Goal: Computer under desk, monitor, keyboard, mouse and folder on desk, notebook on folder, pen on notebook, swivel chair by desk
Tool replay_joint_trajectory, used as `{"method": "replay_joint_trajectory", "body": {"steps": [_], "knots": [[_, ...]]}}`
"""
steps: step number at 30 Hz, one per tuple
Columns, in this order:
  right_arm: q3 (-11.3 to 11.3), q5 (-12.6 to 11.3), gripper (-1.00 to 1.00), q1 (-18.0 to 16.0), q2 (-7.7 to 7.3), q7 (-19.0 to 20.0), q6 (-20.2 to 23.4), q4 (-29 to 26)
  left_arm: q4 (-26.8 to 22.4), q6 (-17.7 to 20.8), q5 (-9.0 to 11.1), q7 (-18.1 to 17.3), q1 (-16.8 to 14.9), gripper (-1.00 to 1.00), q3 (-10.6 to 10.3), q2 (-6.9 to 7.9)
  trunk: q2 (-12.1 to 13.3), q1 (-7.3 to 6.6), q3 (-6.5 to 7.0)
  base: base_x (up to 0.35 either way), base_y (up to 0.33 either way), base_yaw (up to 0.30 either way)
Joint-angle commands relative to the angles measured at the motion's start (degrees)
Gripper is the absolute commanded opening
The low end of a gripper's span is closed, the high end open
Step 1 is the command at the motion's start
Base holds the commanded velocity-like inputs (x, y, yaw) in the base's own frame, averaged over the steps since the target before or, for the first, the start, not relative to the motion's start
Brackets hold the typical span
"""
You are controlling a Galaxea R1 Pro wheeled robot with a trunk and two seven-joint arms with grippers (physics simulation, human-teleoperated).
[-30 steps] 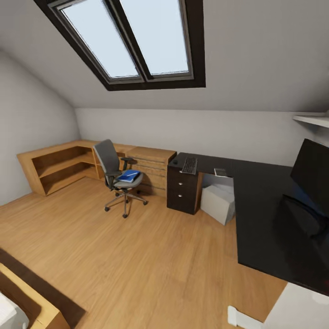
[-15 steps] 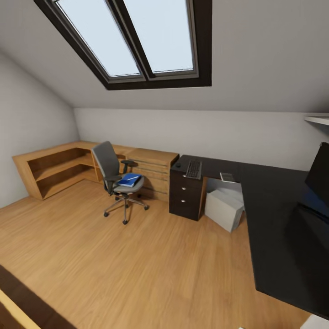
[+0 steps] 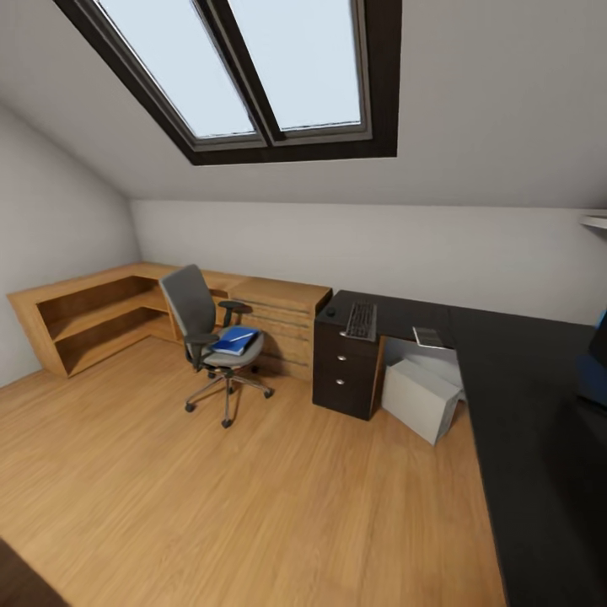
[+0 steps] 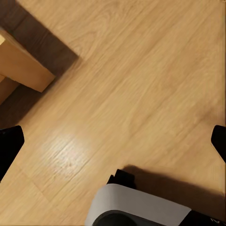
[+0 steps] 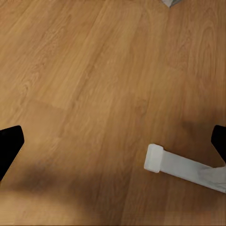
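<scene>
Over at eleven o'clock the blue folder [image 3: 235, 340] lies on the swivel chair [image 3: 206, 333] seat, well apart from the counter [image 3: 523, 396]; I judge it light, stiff, slippery, best pinched at an overhanging edge. Both claws look spread wide, empty, over floor

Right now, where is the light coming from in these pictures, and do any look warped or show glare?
Head view: daylight from the skylights; walls and desk edges look stretched as through a wide lens. Left wrist view: a pale sheen on the floor, with a dark shadow beside the wooden furniture. Right wrist view: a soft, blurry shadow on the planks.
</scene>
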Motion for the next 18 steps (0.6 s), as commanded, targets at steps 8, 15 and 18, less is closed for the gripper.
{"method": "replay_joint_trajectory", "body": {"steps": [8, 15, 18], "knots": [[0.52, -0.58, 1.0, -0.07, 0.03, -0.05, -0.29, 0.13, -0.33, -0.32, 0.08, 0.55, -0.09, 1.0, -0.42, 0.09, -0.04, 0.04, -0.07, 0.305, 0.17, -0.053], [0.51, -0.58, 1.0, -0.07, 0.03, 0.01, -0.27, 0.13, -0.33, -0.32, 0.08, 0.55, -0.09, 1.0, -0.42, 0.1, -0.04, 0.04, -0.07, 0.194, 0.277, -0.158], [0.5, -0.58, 1.0, -0.07, 0.03, 0.02, -0.28, 0.13, -0.33, -0.28, 0.08, 0.55, -0.09, 1.0, -0.42, 0.08, -0.04, 0.04, -0.07, 0.215, 0.249, -0.192]]}}
